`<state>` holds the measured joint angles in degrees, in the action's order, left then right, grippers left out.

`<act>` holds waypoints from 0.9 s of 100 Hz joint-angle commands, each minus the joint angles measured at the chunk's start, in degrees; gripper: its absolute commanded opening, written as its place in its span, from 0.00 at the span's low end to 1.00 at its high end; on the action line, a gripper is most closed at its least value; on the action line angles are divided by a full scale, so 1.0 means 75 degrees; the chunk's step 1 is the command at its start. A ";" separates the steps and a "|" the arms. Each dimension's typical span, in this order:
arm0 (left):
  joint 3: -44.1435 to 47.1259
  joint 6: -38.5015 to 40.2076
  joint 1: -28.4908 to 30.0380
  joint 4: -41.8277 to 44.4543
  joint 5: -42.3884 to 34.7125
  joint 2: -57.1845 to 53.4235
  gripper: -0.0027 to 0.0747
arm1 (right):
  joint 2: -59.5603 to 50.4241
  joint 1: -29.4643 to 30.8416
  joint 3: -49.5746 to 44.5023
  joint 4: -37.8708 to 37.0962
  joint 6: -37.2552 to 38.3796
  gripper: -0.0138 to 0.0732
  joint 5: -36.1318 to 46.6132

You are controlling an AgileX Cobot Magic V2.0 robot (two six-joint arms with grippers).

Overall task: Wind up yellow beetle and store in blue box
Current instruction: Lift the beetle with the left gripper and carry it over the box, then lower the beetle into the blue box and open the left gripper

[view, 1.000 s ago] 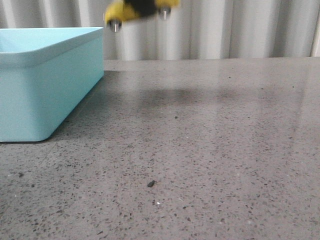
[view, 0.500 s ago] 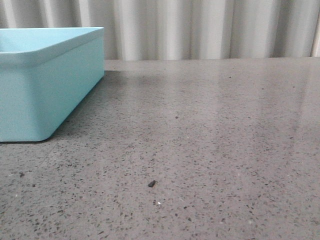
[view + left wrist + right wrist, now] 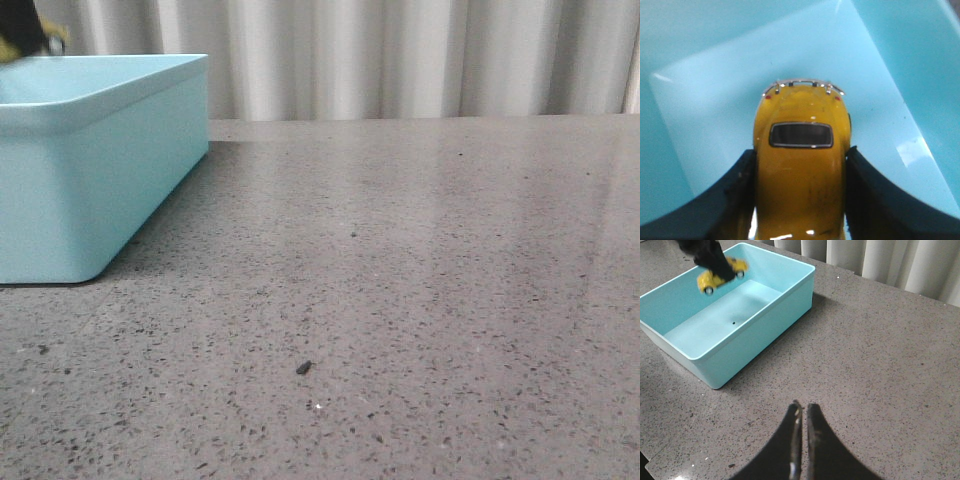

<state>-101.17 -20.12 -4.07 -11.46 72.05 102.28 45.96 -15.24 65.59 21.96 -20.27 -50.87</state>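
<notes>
The yellow beetle [image 3: 800, 165] is a small glossy toy car with a dark rear window. My left gripper [image 3: 800, 195] is shut on it, one black finger on each side, and holds it in the air over the inside of the blue box [image 3: 880, 55]. In the right wrist view the beetle [image 3: 720, 276] hangs under the dark left gripper [image 3: 707, 255] above the box [image 3: 765, 315]. In the front view only a dark and yellow scrap [image 3: 25, 38] shows above the box [image 3: 100, 170]. My right gripper [image 3: 803, 407] is shut and empty above the bare table.
The box stands at the left of a grey speckled stone table [image 3: 420, 300]. A white pleated curtain [image 3: 400, 55] hangs behind the table's far edge. A small dark speck [image 3: 733, 321] lies on the box floor.
The beetle was high over the table to the right of the box a second ago, left the front view, and now shows at the far left above the box.
</notes>
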 commanded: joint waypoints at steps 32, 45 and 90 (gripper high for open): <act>0.0582 0.0135 -0.0015 -0.0182 0.0020 0.0351 0.01 | -0.0062 -0.0033 0.0158 0.0092 -0.0060 0.10 0.0525; 0.0582 0.0135 -0.0015 -0.0095 -0.0014 0.0366 0.11 | -0.0062 -0.0033 0.0158 0.0092 -0.0060 0.10 0.0525; 0.0500 0.0387 -0.0015 0.0003 -0.0003 0.0366 0.62 | -0.0062 -0.0033 0.0158 0.0092 -0.0060 0.10 0.0513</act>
<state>-95.39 -18.28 -4.07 -10.54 71.12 107.64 45.96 -15.24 65.59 21.88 -20.27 -50.87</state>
